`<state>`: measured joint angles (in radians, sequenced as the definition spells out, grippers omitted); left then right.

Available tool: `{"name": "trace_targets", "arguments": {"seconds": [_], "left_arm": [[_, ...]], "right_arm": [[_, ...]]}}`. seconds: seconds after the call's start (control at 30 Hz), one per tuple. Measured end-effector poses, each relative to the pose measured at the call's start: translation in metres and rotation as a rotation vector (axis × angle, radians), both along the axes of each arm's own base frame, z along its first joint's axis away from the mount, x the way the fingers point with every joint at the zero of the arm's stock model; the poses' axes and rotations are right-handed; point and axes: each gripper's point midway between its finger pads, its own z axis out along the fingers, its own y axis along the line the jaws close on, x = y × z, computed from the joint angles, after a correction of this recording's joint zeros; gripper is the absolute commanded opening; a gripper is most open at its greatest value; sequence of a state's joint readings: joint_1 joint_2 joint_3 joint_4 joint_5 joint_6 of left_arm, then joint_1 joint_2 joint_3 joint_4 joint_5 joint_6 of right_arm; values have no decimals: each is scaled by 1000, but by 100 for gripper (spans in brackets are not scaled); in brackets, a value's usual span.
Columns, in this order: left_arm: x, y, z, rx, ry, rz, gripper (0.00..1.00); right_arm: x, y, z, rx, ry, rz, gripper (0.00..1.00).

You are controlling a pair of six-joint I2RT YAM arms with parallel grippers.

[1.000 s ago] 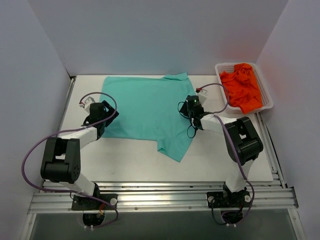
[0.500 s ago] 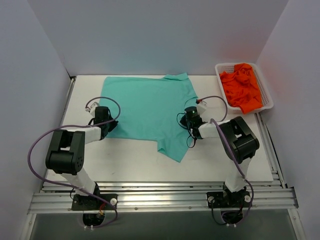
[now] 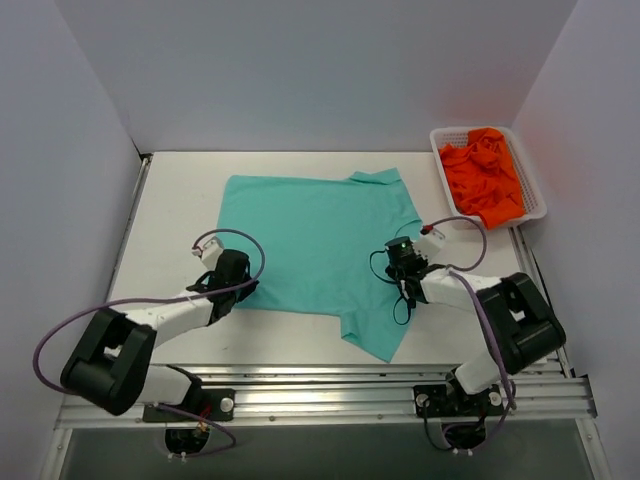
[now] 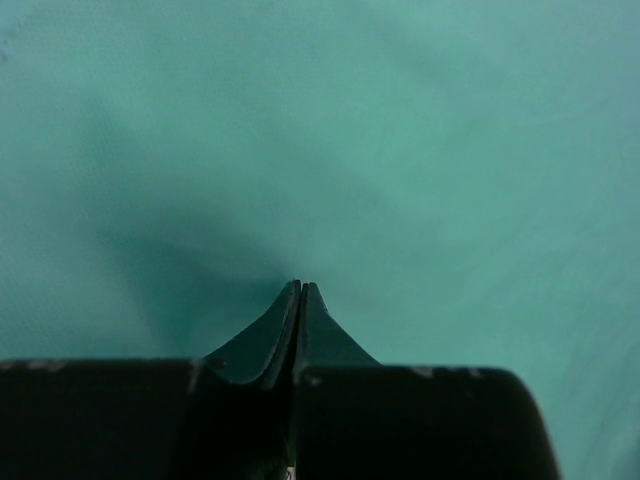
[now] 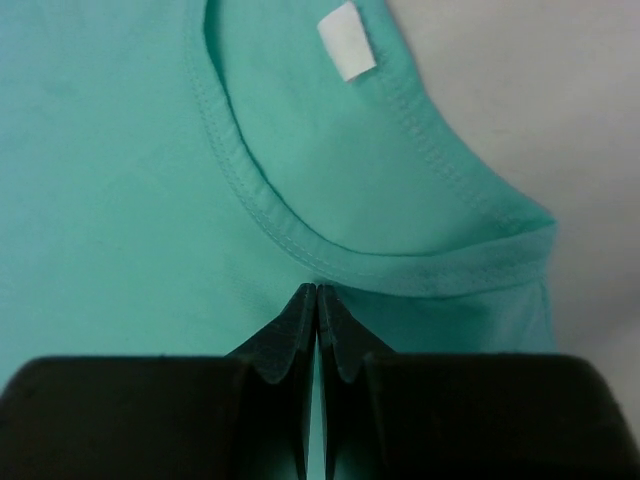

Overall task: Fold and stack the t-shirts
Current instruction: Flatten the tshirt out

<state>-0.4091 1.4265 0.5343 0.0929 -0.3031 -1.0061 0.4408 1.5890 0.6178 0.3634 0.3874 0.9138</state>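
T-shirts are two colours: one teal-green t-shirt [image 3: 315, 240] lies spread flat in the middle of the white surface [image 3: 170, 200], while a crumpled heap of orange t-shirts [image 3: 483, 175], too tangled to count, fills the single white basket [image 3: 437, 140] at the far right corner. The left hand [image 4: 300, 290] is pinched fully closed, its tips meeting on teal cloth at the shirt's near-left edge. The right hand [image 5: 317, 292] is likewise closed tight, nipping the collar [image 5: 240, 190] hem at the shirt's right side, with the small white neck label [image 5: 347, 40] just beyond. Both arms lie low over the surface, one on each side of the shirt.
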Motion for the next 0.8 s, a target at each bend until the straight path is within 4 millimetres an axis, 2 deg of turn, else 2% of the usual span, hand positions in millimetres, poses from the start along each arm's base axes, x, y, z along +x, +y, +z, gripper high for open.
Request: {"name": "trace_targets", "arguments": {"seconds": [0.07, 0.1, 0.13, 0.2, 0.23, 0.3, 0.33, 0.37, 0.47, 0.57, 0.67, 0.73, 0.8], "left_arm": [[-19, -11, 11, 6, -11, -30, 8], [-26, -15, 19, 4, -24, -43, 14], [-30, -18, 28, 1, -45, -51, 35], [-34, -19, 49, -8, -95, -55, 60], [-36, -18, 61, -18, -124, -47, 76], [-36, -14, 85, -29, -178, -34, 85], [-35, -13, 98, -34, -210, -27, 89], [-32, -12, 113, -36, -245, -21, 90], [-23, -13, 140, -36, -315, -17, 87], [-14, -18, 140, -24, -330, -28, 79], [-7, -25, 123, -1, -302, -52, 73], [-4, -30, 107, 6, -280, -72, 68], [-5, -32, 94, 14, -259, -89, 66]], "right_arm": [[-17, -9, 5, -19, 19, -16, 0], [-24, -14, 10, -24, 19, -26, 0], [-29, -18, 18, -26, 7, -36, 20], [-34, -21, 41, -17, -37, -50, 48], [-35, -21, 57, -10, -75, -50, 62], [-34, -21, 85, -8, -131, -54, 68], [-30, -21, 100, -9, -162, -55, 74], [-25, -19, 114, -7, -192, -57, 76], [-2, -14, 150, -23, -260, -64, 79], [39, -2, 169, -57, -278, -69, 77], [95, 15, 156, -83, -243, -56, 62], [130, 21, 136, -87, -206, -45, 54], [162, 23, 115, -88, -176, -40, 53]]}}
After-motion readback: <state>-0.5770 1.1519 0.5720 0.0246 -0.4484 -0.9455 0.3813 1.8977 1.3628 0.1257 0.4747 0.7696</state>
